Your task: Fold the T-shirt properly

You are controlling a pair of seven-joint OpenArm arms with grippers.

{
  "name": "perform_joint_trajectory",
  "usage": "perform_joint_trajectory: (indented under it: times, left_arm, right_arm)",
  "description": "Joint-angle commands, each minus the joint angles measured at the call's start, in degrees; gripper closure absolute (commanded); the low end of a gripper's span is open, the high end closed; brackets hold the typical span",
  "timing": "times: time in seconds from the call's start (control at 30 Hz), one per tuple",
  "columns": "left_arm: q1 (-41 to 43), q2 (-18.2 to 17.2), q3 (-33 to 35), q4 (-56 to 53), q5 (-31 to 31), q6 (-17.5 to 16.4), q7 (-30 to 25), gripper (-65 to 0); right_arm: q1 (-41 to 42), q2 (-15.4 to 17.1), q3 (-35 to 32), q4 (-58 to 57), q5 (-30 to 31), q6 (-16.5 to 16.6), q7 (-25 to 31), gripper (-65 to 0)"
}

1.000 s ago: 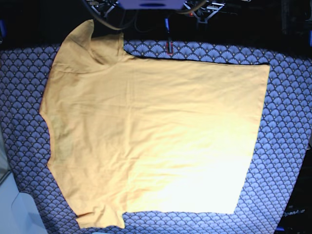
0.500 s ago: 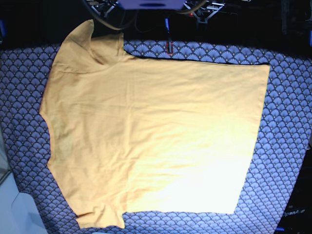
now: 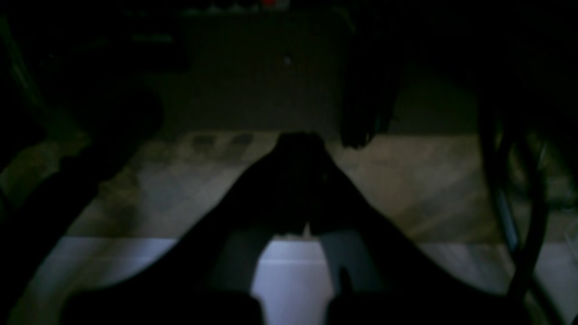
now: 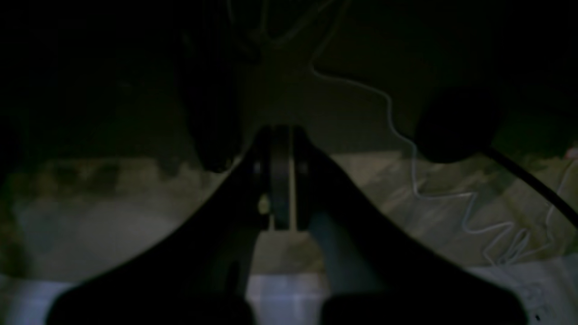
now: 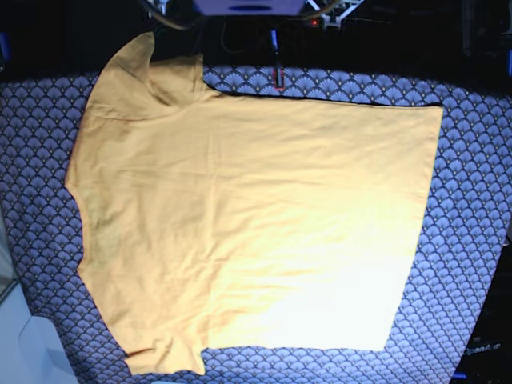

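Note:
The orange-yellow T-shirt (image 5: 248, 224) lies spread flat on the table in the base view, collar side to the left and hem to the right. One sleeve (image 5: 140, 76) points to the far left corner, the other (image 5: 164, 356) to the near left. Only parts of both grippers show at the top edge of the base view. In the dim left wrist view my left gripper (image 3: 300, 144) looks shut and empty, over a dark floor. In the dim right wrist view my right gripper (image 4: 281, 135) is shut and empty, pads pressed together. The shirt is out of both wrist views.
A navy cloth with a white fan-scale pattern (image 5: 472, 240) covers the table around the shirt. Robot hardware (image 5: 252, 6) sits at the far edge. A white surface (image 5: 24, 352) lies at the near left. A thin white cable (image 4: 406, 149) runs across the floor.
The arm parts and cables at the top edge of the base view have drawn back slightly. The T-shirt has not moved.

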Motion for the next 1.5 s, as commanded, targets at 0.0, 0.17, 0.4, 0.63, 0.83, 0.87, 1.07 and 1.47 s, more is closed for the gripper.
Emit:
perform_joint_trajectory:
  times: [0.0,0.17,0.4,0.63,0.83,0.87,1.07,1.47]
  left_arm:
    - [1.9,-0.7,0.0,-0.1,0.2,0.6,-2.5,0.0]
    - [8.9,-1.7,-0.2,-0.2,0.0,-0.5,-16.8,0.0]
    - [15.9,-2.1,-7.5,-0.4,-9.2,-18.7,-34.7,0.0]
    - [22.2,-1.8,-13.7,-0.4,-15.2,-31.7,-53.9,0.0]
    - [26.0,0.2,-14.6,-0.4,-15.8,-32.7,-71.4,0.0]
    - [26.8,0.4,-14.8,-0.2,-15.8,-32.7,-71.8,0.0]
    - [27.5,1.1,-14.3,0.2,-15.4,-32.8,-71.4,0.0]
    - [52.3,2.4,-14.3,50.6,-15.3,-32.5,-64.5,0.0]
  right_arm:
    - [-2.0,0.3,0.1,-0.1,0.2,0.3,3.3,0.0]
    - [-9.1,1.5,0.1,-0.3,0.2,0.3,19.8,0.0]
    - [-17.7,2.8,0.2,-0.4,0.2,0.3,46.2,0.0]
    - [-23.0,3.8,0.9,1.3,0.3,0.1,56.1,0.0]
    - [-24.6,3.8,1.1,3.9,0.3,0.1,56.4,0.0]
    - [-26.3,3.8,1.1,7.0,0.3,0.1,56.4,0.0]
    - [-41.1,3.3,2.1,35.8,0.3,0.1,55.8,0.0]
    - [-51.5,1.2,5.1,64.3,0.3,0.1,43.9,0.0]
